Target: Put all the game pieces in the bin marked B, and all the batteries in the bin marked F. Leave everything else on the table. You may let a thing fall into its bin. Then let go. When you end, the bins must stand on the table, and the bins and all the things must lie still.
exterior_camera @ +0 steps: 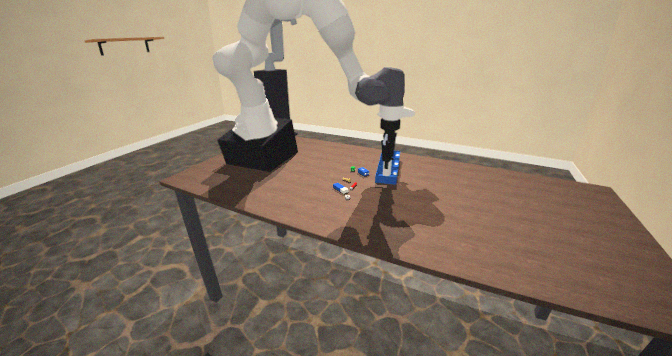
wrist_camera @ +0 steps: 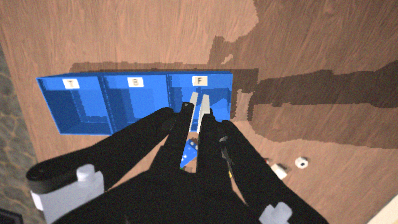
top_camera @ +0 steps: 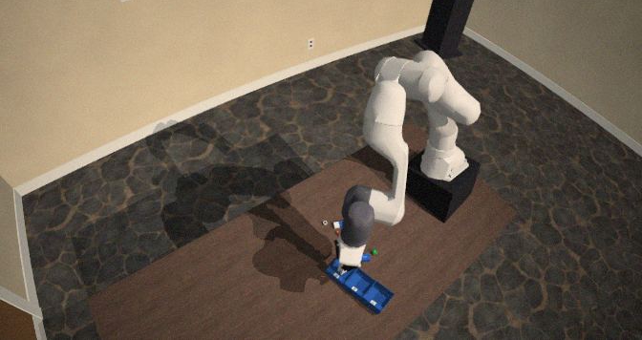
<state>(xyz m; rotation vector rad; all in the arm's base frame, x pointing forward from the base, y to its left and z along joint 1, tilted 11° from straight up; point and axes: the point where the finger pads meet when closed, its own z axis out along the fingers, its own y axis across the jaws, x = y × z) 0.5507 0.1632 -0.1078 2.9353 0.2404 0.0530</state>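
The blue three-part tray has bin F [wrist_camera: 220,86] [exterior_camera: 386,180], bin B [wrist_camera: 118,84] in the middle and bin T [wrist_camera: 90,84] at the far end. My gripper [top_camera: 342,270] [exterior_camera: 387,172] [wrist_camera: 198,102] is nearly closed and points down over bin F, with nothing seen between its pads. Bins B and T show nothing inside; part of bin F is hidden by the fingers. On the table are a small green piece [top_camera: 374,252] [exterior_camera: 352,169], a small yellow thing [exterior_camera: 346,179] and a red thing with a white end [exterior_camera: 353,185]. Their exact kinds are too small to tell.
A blue block-like thing [top_camera: 366,257] [exterior_camera: 363,171] [wrist_camera: 189,154] lies beside the tray. A blue and white block [top_camera: 337,224] [exterior_camera: 341,188] and a small white ring-like thing [top_camera: 325,223] [exterior_camera: 347,197] [wrist_camera: 301,162] lie farther off, near the red thing.
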